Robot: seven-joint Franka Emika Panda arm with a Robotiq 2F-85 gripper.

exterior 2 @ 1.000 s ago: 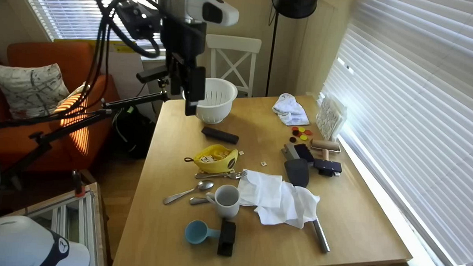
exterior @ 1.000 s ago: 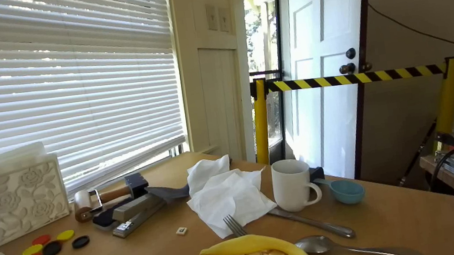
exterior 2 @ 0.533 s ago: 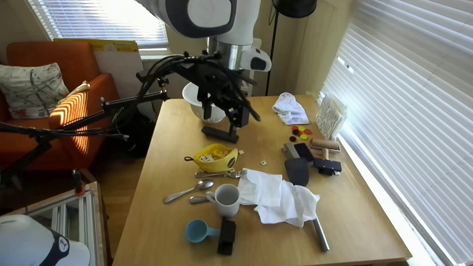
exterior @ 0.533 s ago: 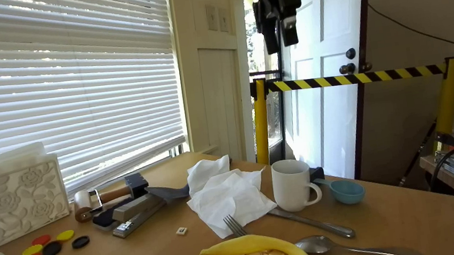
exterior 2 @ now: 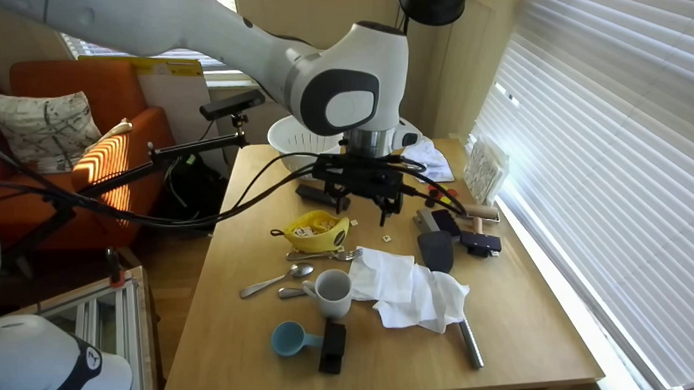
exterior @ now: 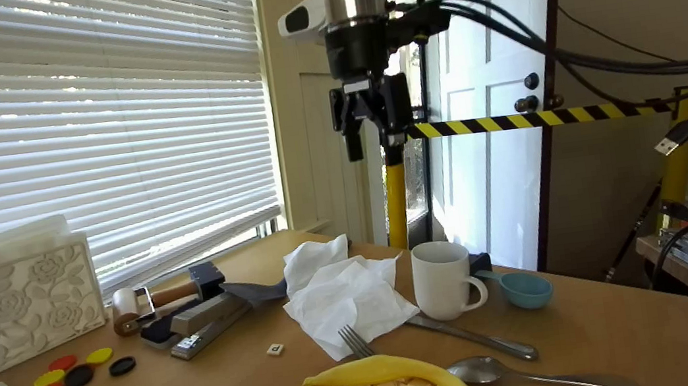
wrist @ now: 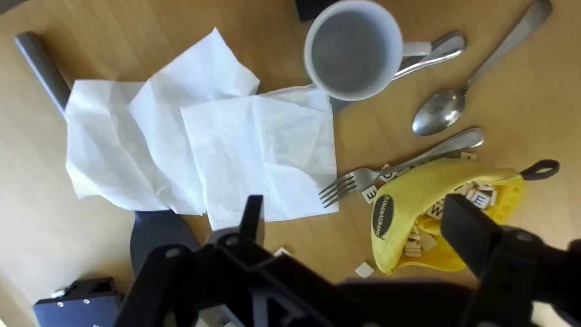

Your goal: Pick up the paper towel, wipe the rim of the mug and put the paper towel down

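The paper towel (exterior: 352, 301) is a loose pile of thin white sheets on the table. It also shows in an exterior view (exterior 2: 418, 293) and in the wrist view (wrist: 263, 150). The white mug (exterior: 440, 276) stands upright right beside the towel, its handle away from it. It also shows in an exterior view (exterior 2: 333, 295) and, from above, in the wrist view (wrist: 354, 50). My gripper (exterior: 375, 142) hangs high above the table, fingers down, wide apart and empty. It also shows in an exterior view (exterior 2: 362, 212) and in the wrist view (wrist: 356, 204).
A yellow banana pouch (wrist: 408, 195) with letter tiles lies below the gripper. A fork (wrist: 358, 179) reaches onto the towel. A spoon (wrist: 440, 111), a knife (wrist: 449, 47) by the mug, a blue scoop (exterior 2: 289, 338), a spatula (exterior 2: 435, 251) and a white colander (exterior 2: 285, 138) are around.
The arm has swung in over the table and the gripper has come down into view above the area of the pouch and towel. The towel and mug have not moved.
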